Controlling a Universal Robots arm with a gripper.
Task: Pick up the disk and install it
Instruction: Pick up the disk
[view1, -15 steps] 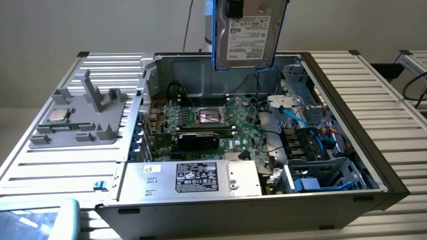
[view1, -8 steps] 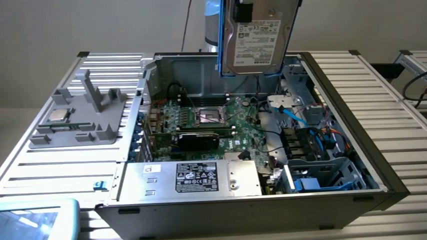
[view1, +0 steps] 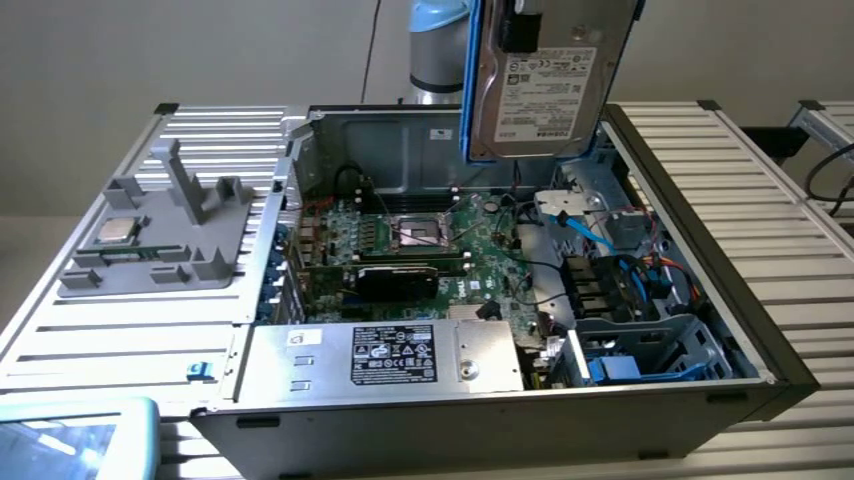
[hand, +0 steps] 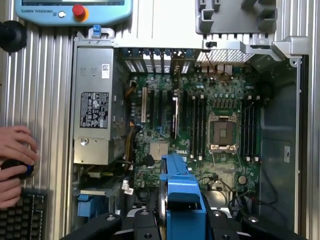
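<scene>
The disk (view1: 547, 90), a silver hard drive with a white label in a bright blue bracket, hangs upright above the far side of the open computer case (view1: 754, 340). In the wrist view the disk's blue bracket edge (hand: 180, 195) runs between the black fingers (hand: 142, 222) of my gripper (hand: 179, 222), which is shut on it. Below the disk lies the green motherboard (hand: 200, 130) with its empty processor socket (hand: 222, 132).
A silver power supply (view1: 387, 355) with a black label fills the case's near corner. Beside it is a blue drive bay (view1: 641, 360). A grey fixture (view1: 160, 250) holds a processor chip (view1: 118, 230). A teach pendant (hand: 75, 10), a person's hand (hand: 12, 160) and a keyboard (hand: 20, 217) lie outside the case.
</scene>
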